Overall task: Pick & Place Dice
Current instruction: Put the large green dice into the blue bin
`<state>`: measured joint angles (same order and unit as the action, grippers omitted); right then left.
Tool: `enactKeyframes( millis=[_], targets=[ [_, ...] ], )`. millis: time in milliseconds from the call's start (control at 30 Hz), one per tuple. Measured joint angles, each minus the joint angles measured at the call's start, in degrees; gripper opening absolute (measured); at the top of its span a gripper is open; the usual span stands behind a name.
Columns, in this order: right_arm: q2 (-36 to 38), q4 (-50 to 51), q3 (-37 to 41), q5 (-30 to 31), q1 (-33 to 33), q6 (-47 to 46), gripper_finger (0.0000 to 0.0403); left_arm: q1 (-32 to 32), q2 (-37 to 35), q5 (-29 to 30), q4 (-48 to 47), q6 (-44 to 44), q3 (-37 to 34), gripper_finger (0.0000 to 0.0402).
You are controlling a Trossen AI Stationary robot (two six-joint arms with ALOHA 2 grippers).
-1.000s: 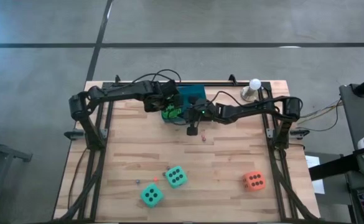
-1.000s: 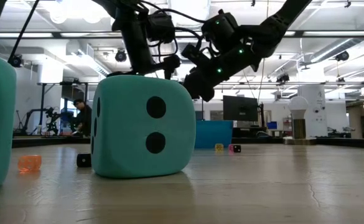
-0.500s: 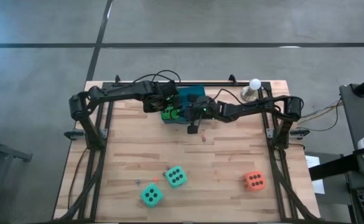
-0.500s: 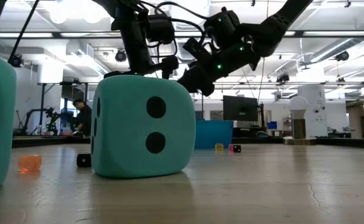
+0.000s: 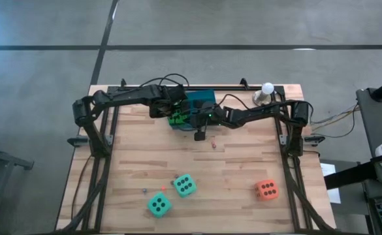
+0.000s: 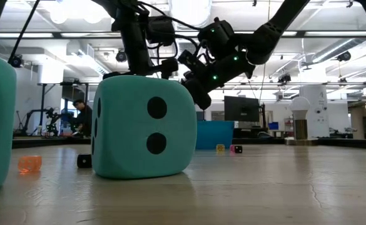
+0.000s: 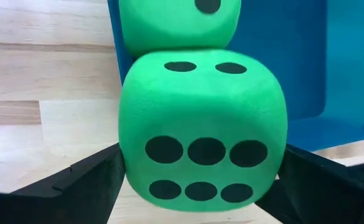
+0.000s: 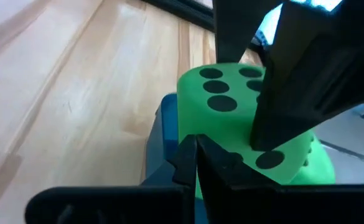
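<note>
1. The wooden table (image 5: 230, 163) carries the blue tray (image 5: 204, 98) at its far edge, the place the dice appear meant to go.
2. The left gripper (image 5: 177, 112) hangs over the tray's near-left corner with its fingers (image 7: 76, 180) spread as wide as they go. They flank a bright green die (image 7: 203, 130) on both sides; whether they press it I cannot tell, so this reads as a release or a fresh approach.
3. The right gripper (image 5: 200, 121) sits just beside, fully shut and holding nothing, likely steadying or nudging the die.
4. That die has no long axis. In the left wrist view its six-pip face meets the camera, with a two-pip face adjoining.
5. A second green die (image 7: 180, 25) sits behind it against the tray wall.
6. Two teal dice (image 5: 185, 186) (image 5: 159, 205) and the orange-red die (image 5: 266, 190) wait near the front edge, well apart from the tray.
</note>
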<state>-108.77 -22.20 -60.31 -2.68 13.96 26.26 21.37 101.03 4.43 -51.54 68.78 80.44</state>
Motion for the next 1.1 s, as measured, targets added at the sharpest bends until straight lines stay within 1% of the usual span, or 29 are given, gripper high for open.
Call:
enactKeyframes(
  millis=[133,200,267,367,433,767,1100],
  targets=[
    [0.3,2.2,-0.3,2.1,-0.1,-0.5,0.0008,0.0,-0.1,-0.4,-0.1,0.1,0.0,0.0399],
    [1.0,2.5,0.0,2.2,-0.1,-0.5,0.0008,0.0,-0.1,-0.6,-0.2,0.2,0.1,0.0399],
    [1.5,2.4,0.0,2.1,-0.1,-0.3,0.0008,0.0,-0.1,-0.6,-0.2,0.3,0.1,0.0397],
    [2.1,1.5,-0.4,-0.1,-0.4,-0.2,0.0008,-0.1,-0.2,-0.9,-0.3,0.3,0.1,0.0398],
    [2.2,0.2,-0.5,-0.4,-0.5,-0.5,0.0008,-0.1,-0.2,-1.1,-0.4,0.3,0.1,0.0399],
    [2.2,0.8,-0.4,-0.8,-0.4,0.7,0.0008,-1.0,-0.3,-1.5,-0.8,-0.9,0.2,0.0399],
    [2.1,2.5,-0.4,-0.3,-0.3,-0.6,0.0008,-1.0,-1.9,-1.5,-1.2,-0.9,0.2,0.0397]
  ],
)
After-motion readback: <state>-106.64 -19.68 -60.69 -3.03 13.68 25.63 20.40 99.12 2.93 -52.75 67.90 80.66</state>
